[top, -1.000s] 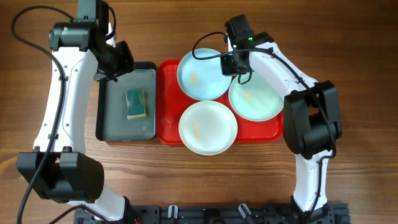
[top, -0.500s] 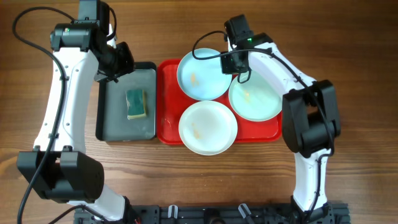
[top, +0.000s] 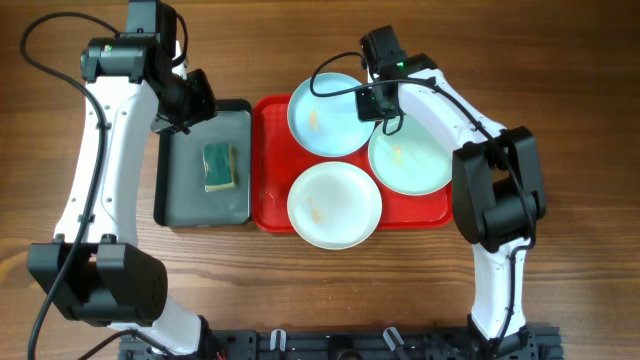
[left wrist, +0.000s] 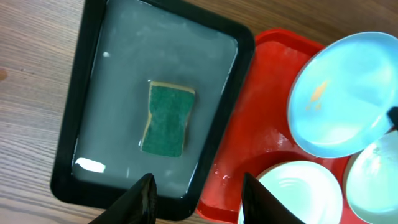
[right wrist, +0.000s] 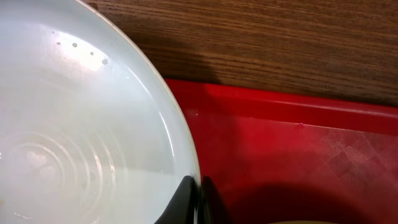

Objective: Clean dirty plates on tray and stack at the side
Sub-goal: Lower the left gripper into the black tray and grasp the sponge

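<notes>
Right wrist view: rear aqua plate (right wrist: 74, 124) runs off the left and bottom edges, and right gripper (right wrist: 198, 200) shows only its tips at the bottom edge — grip depth on the rim unreadable. Left wrist view crops the white plate (left wrist: 292, 193), second aqua plate (left wrist: 373, 180), tray (left wrist: 261, 124) and left gripper (left wrist: 198, 186). Overhead: both grippers' tips hidden under the wrists — orange smear (top: 314, 120) too small to identify.

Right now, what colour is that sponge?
The sponge is dark green, yellow-edged; clearest in the left wrist view.
</notes>
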